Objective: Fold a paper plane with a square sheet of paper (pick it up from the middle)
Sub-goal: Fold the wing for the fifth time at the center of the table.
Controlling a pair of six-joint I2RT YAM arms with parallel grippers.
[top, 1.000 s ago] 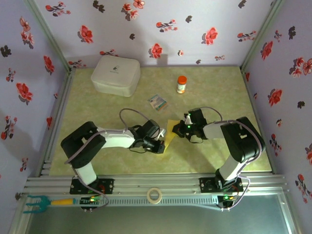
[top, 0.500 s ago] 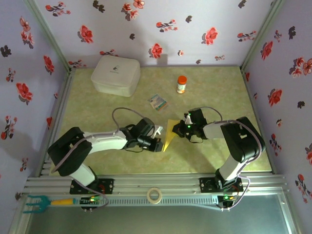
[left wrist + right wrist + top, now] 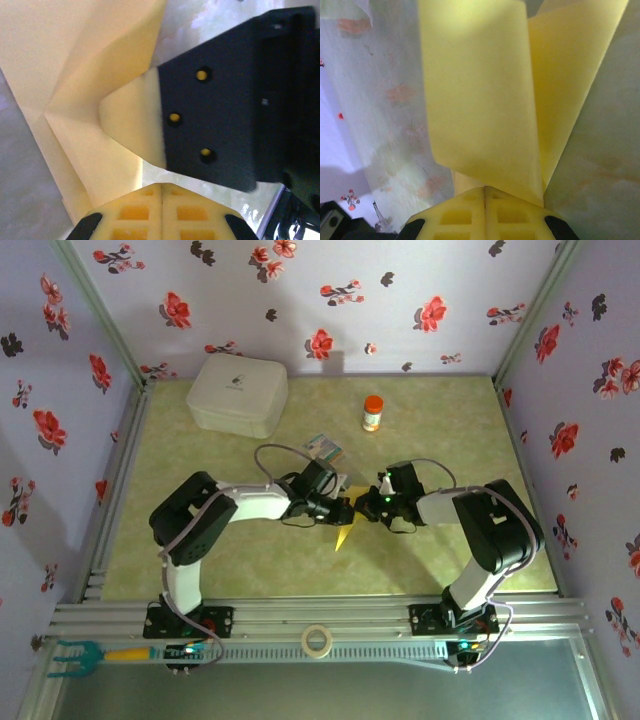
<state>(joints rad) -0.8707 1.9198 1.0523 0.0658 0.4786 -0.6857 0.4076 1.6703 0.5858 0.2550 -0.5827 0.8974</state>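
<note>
The yellow sheet of paper (image 3: 343, 530), folded into a slim pointed shape, stands at the table's middle with its tip toward the near edge. My right gripper (image 3: 365, 506) is shut on its upper right part. In the right wrist view the paper (image 3: 480, 90) rises in two layers straight out of the closed jaws (image 3: 484, 189). My left gripper (image 3: 338, 510) is at the paper's upper left, almost touching the right one. Its jaws (image 3: 162, 186) are shut with nothing seen between them. The creased paper (image 3: 75, 60) lies ahead and left, with one pale finger (image 3: 132, 125) of the right gripper against it.
A white box (image 3: 238, 393) sits at the back left. A small orange-capped bottle (image 3: 372, 413) stands at the back middle, and a colourful packet (image 3: 323, 449) lies just behind the grippers. A tape roll (image 3: 318, 640) rests on the front rail. Flowered walls close in three sides.
My left gripper has swung right and away from the near edge, up against the right gripper. The paper now looks narrower and more pointed. The right arm has stayed put.
</note>
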